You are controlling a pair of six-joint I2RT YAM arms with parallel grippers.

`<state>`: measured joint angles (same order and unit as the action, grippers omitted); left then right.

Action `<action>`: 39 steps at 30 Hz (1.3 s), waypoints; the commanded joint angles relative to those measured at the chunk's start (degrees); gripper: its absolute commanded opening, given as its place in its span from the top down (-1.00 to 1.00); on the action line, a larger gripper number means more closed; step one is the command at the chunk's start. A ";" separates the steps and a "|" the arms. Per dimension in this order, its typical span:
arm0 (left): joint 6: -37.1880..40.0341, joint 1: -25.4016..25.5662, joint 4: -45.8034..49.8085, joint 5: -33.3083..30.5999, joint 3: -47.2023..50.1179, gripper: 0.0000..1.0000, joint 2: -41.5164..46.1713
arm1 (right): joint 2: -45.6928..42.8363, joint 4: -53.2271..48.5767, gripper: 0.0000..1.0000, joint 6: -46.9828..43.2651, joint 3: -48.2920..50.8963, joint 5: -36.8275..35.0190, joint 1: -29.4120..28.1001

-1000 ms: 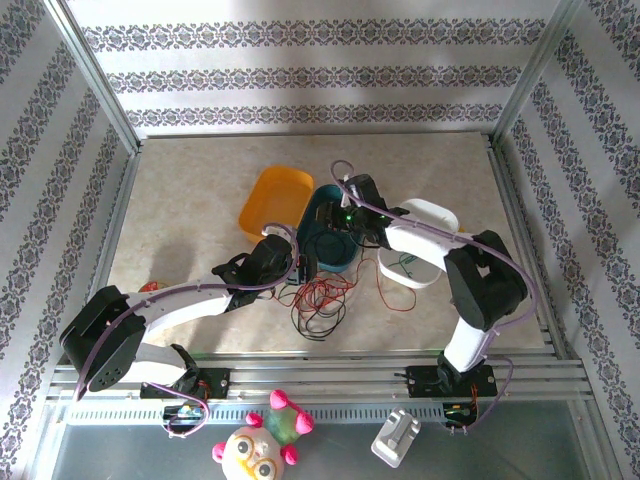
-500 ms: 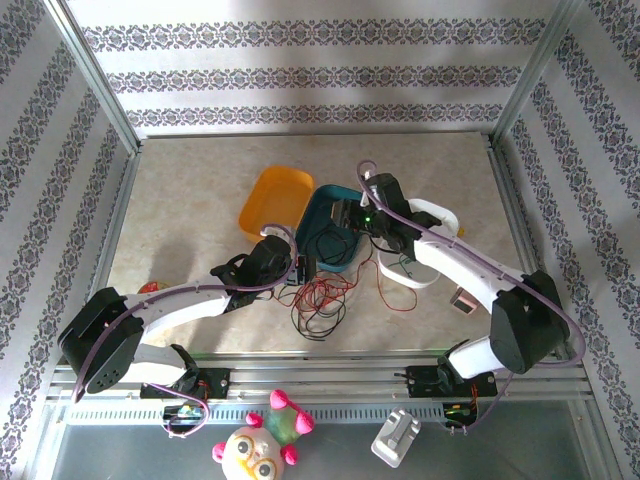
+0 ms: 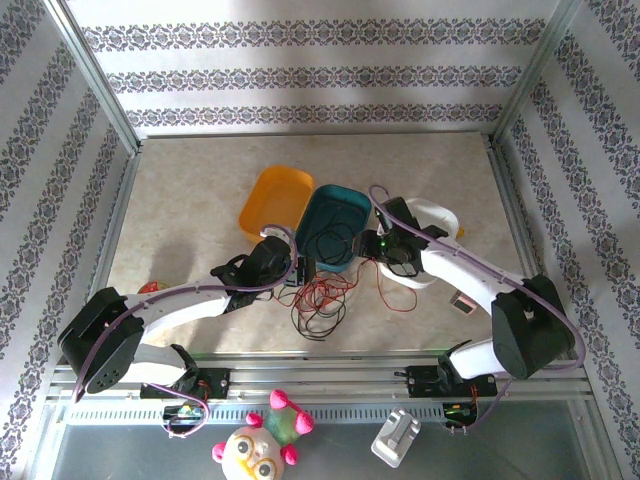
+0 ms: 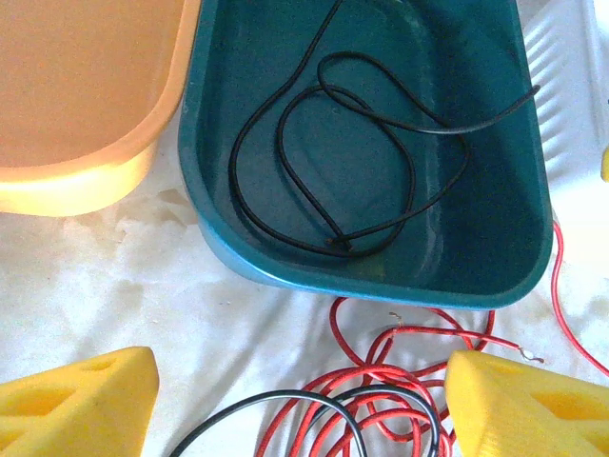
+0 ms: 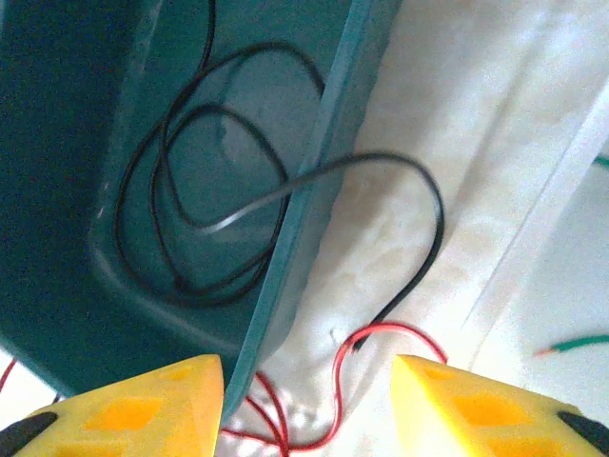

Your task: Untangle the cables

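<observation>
Evidently, right claw [image 5: 304, 405] and left claw [image 4: 303, 405] are hanging released; black cable [image 5: 285, 190] is trailing over teal bin [image 5: 328, 143] rim, centre frame; grasping its tail clear of red cables [image 4: 376, 373] seems best.

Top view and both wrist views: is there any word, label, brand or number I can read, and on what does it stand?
None can be read.
The teal bin, orange bin, white bin and cables bear no print.
The small flat thing right of the white bin is too small to tell.
</observation>
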<state>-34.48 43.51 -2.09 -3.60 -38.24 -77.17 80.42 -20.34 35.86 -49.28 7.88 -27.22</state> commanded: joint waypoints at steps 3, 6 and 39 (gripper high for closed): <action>1.34 0.55 0.97 -0.01 -0.78 -0.58 -0.86 | -3.23 0.54 0.01 1.76 3.56 2.66 -1.34; 1.17 0.53 0.76 -0.14 -0.70 -0.58 -1.08 | -3.87 1.13 0.01 3.69 6.02 2.23 -1.13; 0.93 0.53 0.84 -0.71 -0.42 -0.58 -1.38 | 5.99 -9.36 0.00 -9.16 -7.95 -1.29 3.42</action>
<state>-34.48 43.51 -2.11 -3.51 -38.26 -77.78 84.71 -27.83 28.05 -55.09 5.78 -23.05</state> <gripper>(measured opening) 0.792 0.499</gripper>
